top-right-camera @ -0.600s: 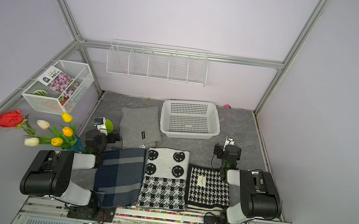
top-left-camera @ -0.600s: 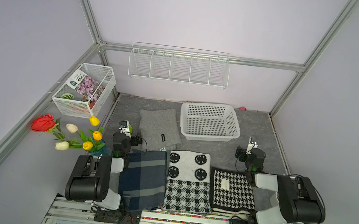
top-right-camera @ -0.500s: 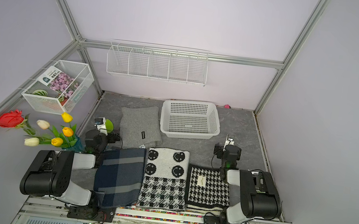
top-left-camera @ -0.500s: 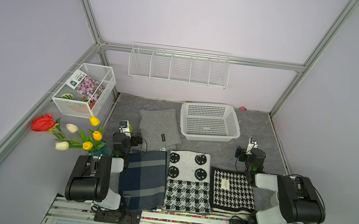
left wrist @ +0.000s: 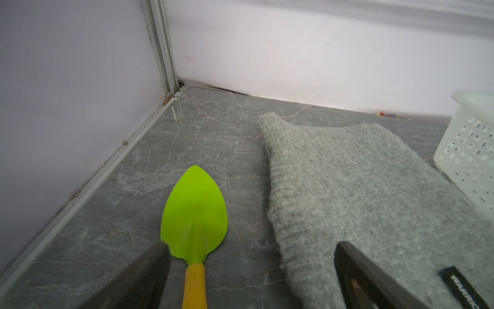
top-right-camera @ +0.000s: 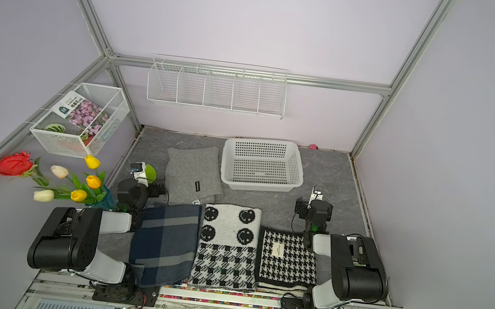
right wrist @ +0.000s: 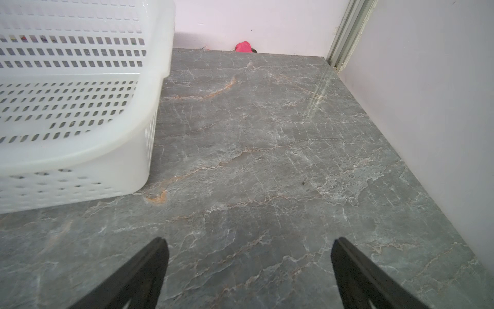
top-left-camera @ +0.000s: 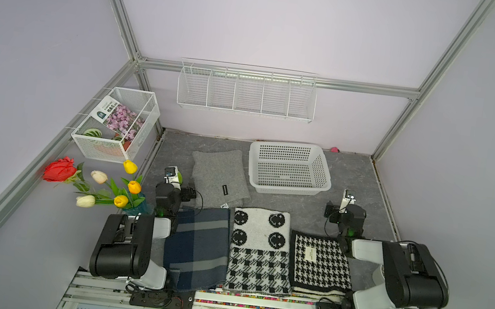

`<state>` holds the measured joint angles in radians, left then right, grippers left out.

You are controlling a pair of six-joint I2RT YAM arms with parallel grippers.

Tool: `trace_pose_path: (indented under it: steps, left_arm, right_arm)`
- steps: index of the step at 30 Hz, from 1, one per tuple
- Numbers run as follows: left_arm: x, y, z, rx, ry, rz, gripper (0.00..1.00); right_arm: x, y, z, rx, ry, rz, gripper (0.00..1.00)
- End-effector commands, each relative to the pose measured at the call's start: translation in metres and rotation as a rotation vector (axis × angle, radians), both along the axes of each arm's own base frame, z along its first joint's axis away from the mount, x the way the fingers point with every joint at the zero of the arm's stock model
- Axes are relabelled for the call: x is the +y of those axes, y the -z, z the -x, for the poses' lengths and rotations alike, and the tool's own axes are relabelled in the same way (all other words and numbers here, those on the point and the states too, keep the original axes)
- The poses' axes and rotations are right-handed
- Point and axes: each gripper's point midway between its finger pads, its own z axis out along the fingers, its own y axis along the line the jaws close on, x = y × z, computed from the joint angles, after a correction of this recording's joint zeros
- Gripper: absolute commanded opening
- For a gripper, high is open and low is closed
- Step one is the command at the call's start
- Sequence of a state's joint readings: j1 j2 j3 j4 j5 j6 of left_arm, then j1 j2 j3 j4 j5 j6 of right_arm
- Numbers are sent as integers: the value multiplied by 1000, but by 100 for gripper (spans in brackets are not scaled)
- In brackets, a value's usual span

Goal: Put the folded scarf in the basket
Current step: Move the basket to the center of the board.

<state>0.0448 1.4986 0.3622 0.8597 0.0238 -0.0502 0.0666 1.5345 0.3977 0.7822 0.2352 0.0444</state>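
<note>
The white perforated basket (top-left-camera: 286,191) (top-right-camera: 263,187) stands empty at the back of the grey table, its wall showing in both wrist views (left wrist: 470,149) (right wrist: 80,149). A folded grey scarf (top-left-camera: 219,174) (left wrist: 361,187) lies just left of it. Along the front edge lie a navy plaid scarf (top-left-camera: 198,246), a black-and-white smiley scarf (top-left-camera: 259,251) and a houndstooth scarf (top-left-camera: 319,262). My left gripper (top-left-camera: 177,189) (left wrist: 251,246) is open, low over the grey scarf's near left edge. My right gripper (top-left-camera: 344,212) (right wrist: 248,240) is open over bare table, right of the basket.
A green trowel (left wrist: 195,214) (top-right-camera: 150,171) with a yellow handle lies between my left fingers, beside the grey scarf. A wire rack (top-left-camera: 246,93) hangs on the back wall, a wire bin (top-left-camera: 116,128) on the left wall. Artificial flowers (top-left-camera: 99,184) stand front left. A pink scrap (right wrist: 243,46) lies by the back wall.
</note>
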Motion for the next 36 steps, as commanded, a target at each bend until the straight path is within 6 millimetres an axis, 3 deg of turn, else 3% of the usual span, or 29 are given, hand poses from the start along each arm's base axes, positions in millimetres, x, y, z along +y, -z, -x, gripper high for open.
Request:
trace_pose_path:
  steps: [1,19,21,23,28,33,36]
  left_arm:
    - [-1,-6,-5,-19,7,-5,100]
    - [-5,-11,-6,-33,28,-22,100]
    - [-19,-26,-9,-28,80,-69,100]
    - [-25,-50,-10,30,10,-110,100]
    - [-62,-101,6,-94,138,83,100]
    - [-119,-100,-10,-17,303,286,100]
    - [-174,-94,-15,41,436,292,100]
  right_arm:
    - [0,-13,-5,-42,7,-9,99]
    - [-1,-15,-4,-51,6,-9,99]
    - [1,-28,-3,-95,-6,5,99]
    - [3,-44,6,-111,-9,6,99]
    - [15,-87,22,-38,-20,-155,99]
    - [60,-128,43,-78,-179,-372,99]
    - [79,-135,53,-64,-227,-445,99]
